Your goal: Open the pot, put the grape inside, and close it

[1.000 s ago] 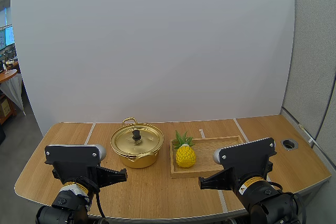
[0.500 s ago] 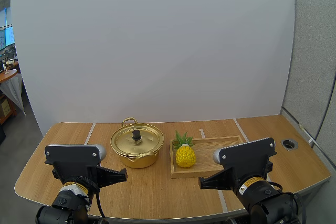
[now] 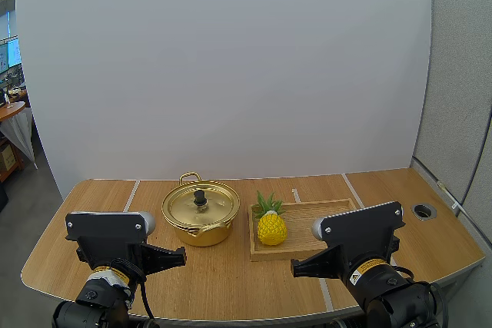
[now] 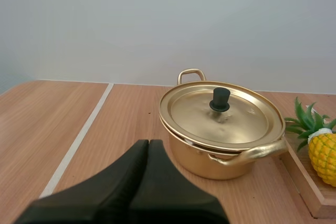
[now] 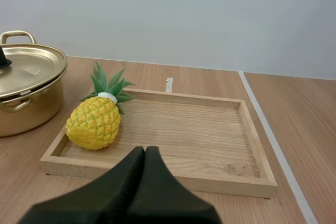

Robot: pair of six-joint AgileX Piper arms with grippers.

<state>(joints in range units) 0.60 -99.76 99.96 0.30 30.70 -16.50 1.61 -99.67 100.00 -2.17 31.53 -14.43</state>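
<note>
Our left gripper [image 4: 148, 148] has its two black fingers pressed together into one dark wedge, with nothing between them; it sits low over the table [image 3: 231, 282], pointed toward the pot [image 4: 223, 129] and well short of it. Our right gripper [image 5: 145, 155] is the same, fingers flat against each other and empty, aimed at the near rail of the tray [image 5: 220, 182]. Both arms sit back by their bases, which we judge to be a resting pose that leaves the table open to the cameras.

The pot is polished gold metal, round and shallow, with looped side handles. Its lid [image 4: 220, 116] is on, seated a little unevenly on the rim, with a small black knob [image 4: 220, 99] at the centre (the only obvious place to pinch it). That knob looks narrow and hard, so a grip there would want to be centred.

Just beside the pot, the tray is pale unfinished wood with low rails. On its end nearer the pot lies a yellow pineapple [image 5: 94, 121] with a bumpy skin and stiff green leaves; we see no grape, so the task's fruit appears to be this one. It lies in the tray, outside the covered pot, so the fruit is not where the task wants it.
</note>
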